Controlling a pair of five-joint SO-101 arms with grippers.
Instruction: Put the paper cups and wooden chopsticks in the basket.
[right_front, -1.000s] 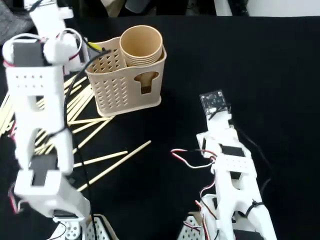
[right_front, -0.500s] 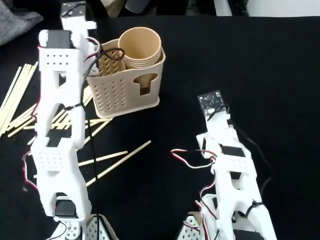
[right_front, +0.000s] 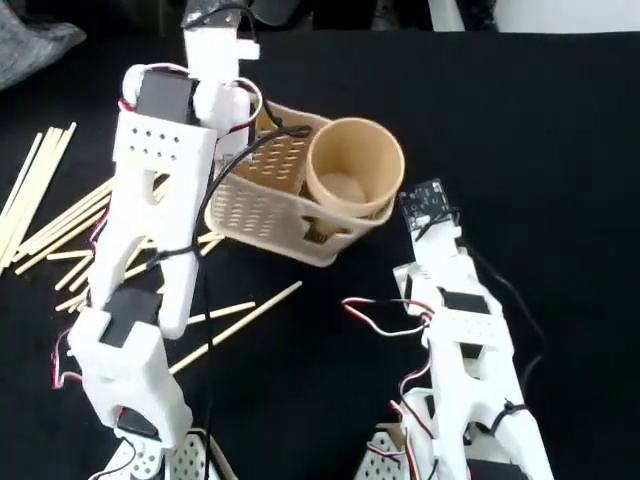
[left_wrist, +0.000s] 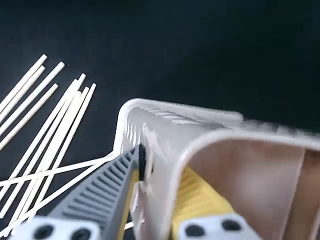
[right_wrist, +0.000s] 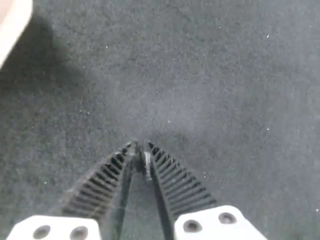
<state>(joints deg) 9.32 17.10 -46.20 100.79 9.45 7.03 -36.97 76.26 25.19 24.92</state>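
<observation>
Gripping, left jaws: clamped on the basket (right_front: 265, 210) wall, one jaw inside, one outside.
Basket attitude: tilted, top leaning toward the right arm (right_front: 465, 330).
Paper cups (right_front: 352, 178): stacked inside the basket's end compartment.
Wooden chopsticks (right_front: 45, 215): scattered on the desk (right_front: 540, 130), beside the left arm (right_front: 150, 220).
Right jaws: closed to a sliver, holding nothing, above bare desk.

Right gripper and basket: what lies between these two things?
Nothing lies there. The right wrist view shows bare black table cloth ahead of the shut right gripper, toward the tilted basket.
</observation>
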